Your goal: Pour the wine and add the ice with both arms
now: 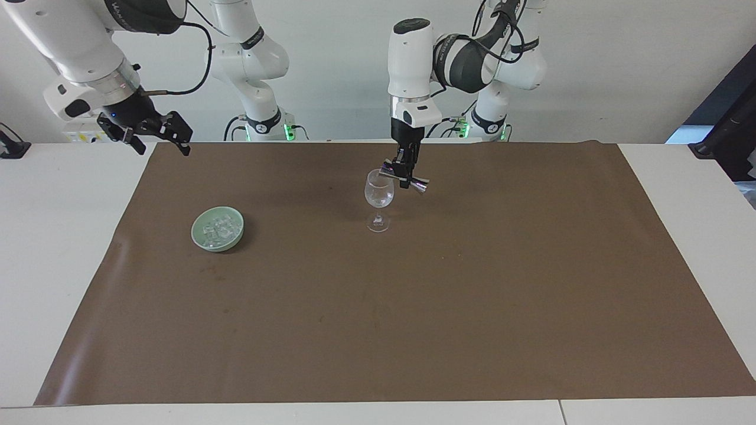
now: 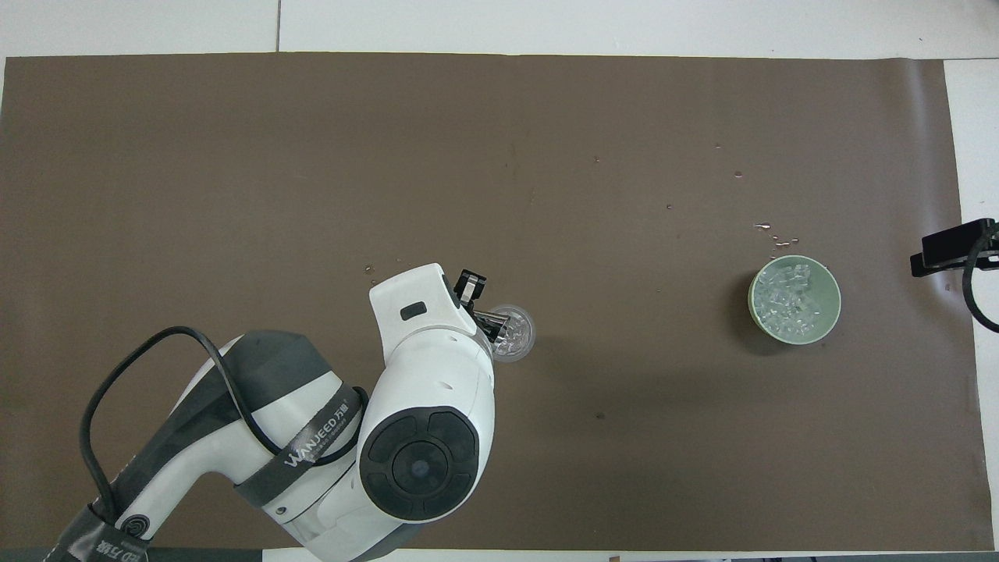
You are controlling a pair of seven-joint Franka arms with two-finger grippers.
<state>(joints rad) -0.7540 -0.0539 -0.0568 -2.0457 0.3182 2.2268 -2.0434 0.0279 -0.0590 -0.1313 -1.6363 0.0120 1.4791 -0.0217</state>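
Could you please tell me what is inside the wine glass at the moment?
The wine glass holds a few clear ice pieces. Whether liquid is in it cannot be told; the left gripper with its jigger covers part of its rim.

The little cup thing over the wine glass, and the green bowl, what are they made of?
The double-ended measuring cup in the left end effector looks like polished metal: silvery, mirror-like glints. The wine glass is clear glass or plastic. The bowl looks glazed ceramic: pale green, smooth sheen, though plastic is possible.
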